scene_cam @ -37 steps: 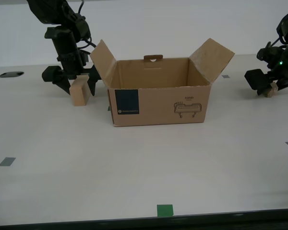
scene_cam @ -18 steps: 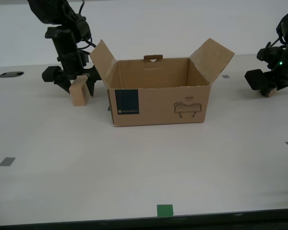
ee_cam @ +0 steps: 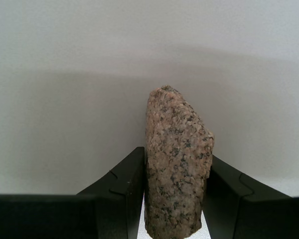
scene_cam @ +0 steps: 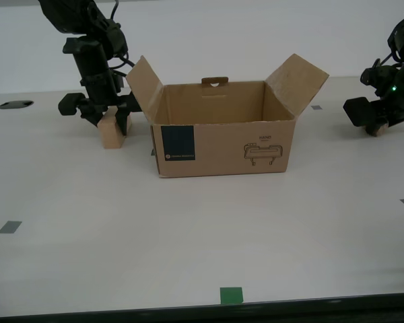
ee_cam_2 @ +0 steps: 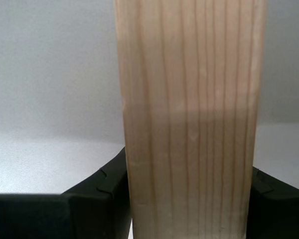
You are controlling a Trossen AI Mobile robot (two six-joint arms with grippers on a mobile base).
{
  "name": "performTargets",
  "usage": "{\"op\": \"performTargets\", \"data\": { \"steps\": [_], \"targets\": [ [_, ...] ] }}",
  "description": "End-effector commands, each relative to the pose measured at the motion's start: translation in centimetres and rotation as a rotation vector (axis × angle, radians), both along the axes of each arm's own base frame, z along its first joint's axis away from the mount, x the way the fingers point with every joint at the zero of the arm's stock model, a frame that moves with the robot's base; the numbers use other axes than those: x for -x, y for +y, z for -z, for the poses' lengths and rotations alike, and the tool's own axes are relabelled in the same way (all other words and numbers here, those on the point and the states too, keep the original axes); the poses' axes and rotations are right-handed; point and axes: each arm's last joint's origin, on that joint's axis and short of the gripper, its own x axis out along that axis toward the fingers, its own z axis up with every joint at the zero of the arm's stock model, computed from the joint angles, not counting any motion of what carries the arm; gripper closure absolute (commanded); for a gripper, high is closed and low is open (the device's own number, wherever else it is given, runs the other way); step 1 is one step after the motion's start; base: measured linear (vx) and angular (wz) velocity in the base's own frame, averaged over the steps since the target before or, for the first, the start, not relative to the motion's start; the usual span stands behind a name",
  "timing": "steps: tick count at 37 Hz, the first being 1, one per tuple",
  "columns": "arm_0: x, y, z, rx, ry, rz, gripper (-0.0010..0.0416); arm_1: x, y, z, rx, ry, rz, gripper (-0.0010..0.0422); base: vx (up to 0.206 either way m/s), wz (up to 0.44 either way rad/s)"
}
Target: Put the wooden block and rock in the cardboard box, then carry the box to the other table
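Note:
The open cardboard box (scene_cam: pixel 222 145) stands mid-table with its side flaps up, blue label and line drawing facing the camera. At the exterior view's left, the wooden block (scene_cam: pixel 112 131) rests on the table beside the box. My second gripper (scene_cam: pixel 113 120) is shut on its upper part. In the second wrist view the block (ee_cam_2: pixel 189 124) fills the gap between both fingers (ee_cam_2: pixel 99 189). At the exterior view's right, my first gripper (scene_cam: pixel 377 125) sits low on the table, shut on the rock (scene_cam: pixel 380 128). The first wrist view shows the speckled rock (ee_cam: pixel 177 164) pinched upright between the pads.
The whitish table (scene_cam: pixel 188 229) carries a green tape mark (scene_cam: pixel 231 295) near its front edge and grey marks (scene_cam: pixel 9 227) toward both sides of the exterior view. A dark round hole (scene_cam: pixel 15 104) lies at the exterior view's far left.
The second gripper's fingers have drawn in from a wide spread onto the wooden block. The first gripper has also narrowed around the rock. The box has not moved.

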Motion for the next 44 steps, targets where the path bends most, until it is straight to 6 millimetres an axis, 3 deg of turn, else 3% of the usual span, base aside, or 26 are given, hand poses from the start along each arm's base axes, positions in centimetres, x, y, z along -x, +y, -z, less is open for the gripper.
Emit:
{"op": "performTargets", "data": {
  "steps": [1, 2, 8, 13, 29, 44],
  "targets": [
    [0.1, 0.0, 0.1, 0.001, 0.009, 0.002, 0.0393, 0.0, 0.0, 0.0, 0.002, 0.001, -0.005, 0.041, 0.0, 0.0],
    [0.1, 0.0, 0.0, 0.0, 0.011, 0.002, 0.0413, 0.0, 0.0, 0.0, 0.002, 0.001, -0.005, 0.0416, 0.0, 0.0],
    [0.1, 0.0, -0.4, -0.004, 0.021, 0.008, 0.041, 0.0, 0.0, -0.3, 0.004, -0.005, -0.005, 0.0413, 0.0, 0.0],
    [-0.2, 0.0, -2.0, -0.014, -0.011, 0.036, 0.0407, 0.0, 0.0, -1.1, 0.008, -0.022, -0.005, 0.0414, 0.0, 0.0],
    [0.4, 0.1, -10.0, 0.005, -0.196, 0.046, 0.0407, 0.6, 0.2, -6.9, 0.028, -0.138, 0.005, 0.0413, 0.0, 0.0],
    [3.0, 0.7, -17.8, 0.024, -0.397, 0.045, 0.0407, 2.4, 0.6, -13.7, 0.047, -0.28, 0.036, 0.0413, 0.0, 0.0]
  ]
}}
